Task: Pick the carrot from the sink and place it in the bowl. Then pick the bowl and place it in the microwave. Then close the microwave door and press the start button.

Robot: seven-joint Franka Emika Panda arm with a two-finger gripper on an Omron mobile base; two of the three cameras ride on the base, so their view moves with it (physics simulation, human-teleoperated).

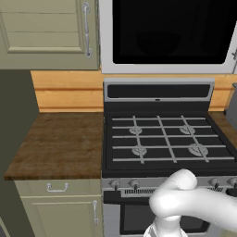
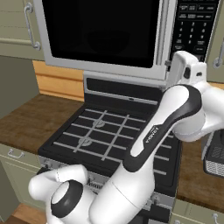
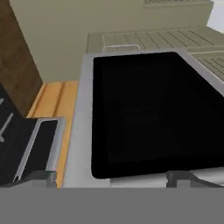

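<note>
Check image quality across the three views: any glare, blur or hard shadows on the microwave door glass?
Left base view: microwave door glass flat black, no glare, only a faint dark shape behind it; soft even light on the stove, no hard shadows. Right base view: same matte glass; keypad text too small to read. Hand view: coarse and blurry, door edges soft, finger tips barely resolved.

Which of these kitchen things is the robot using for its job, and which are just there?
For the job:
microwave
microwave door, with its black window
gripper, open and holding nothing

Just there:
gas stove
wooden counter
beige cabinet
</note>
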